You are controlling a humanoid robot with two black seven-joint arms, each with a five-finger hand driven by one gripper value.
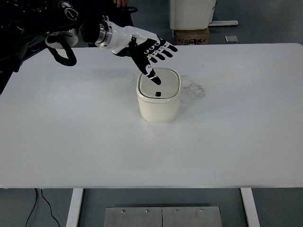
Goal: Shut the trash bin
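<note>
A small cream trash bin (pixel 158 104) stands upright near the middle of the white table (pixel 71 142). Its square lid (pixel 163 85) lies flat on top, with a small black knob (pixel 158 93) near its front. My left hand (pixel 150 52) comes in from the upper left and hovers just above the lid's back left part. Its fingers are spread and hold nothing. The thumb (pixel 152 74) points down over the lid's middle; I cannot tell if it touches. The right arm is not in view.
A faint scuffed stain (pixel 195 89) marks the table just right of the bin. Beyond the far edge stand a white container (pixel 191 13) and a cardboard box (pixel 191 36) on the floor. Black cables (pixel 60 49) hang off my left forearm.
</note>
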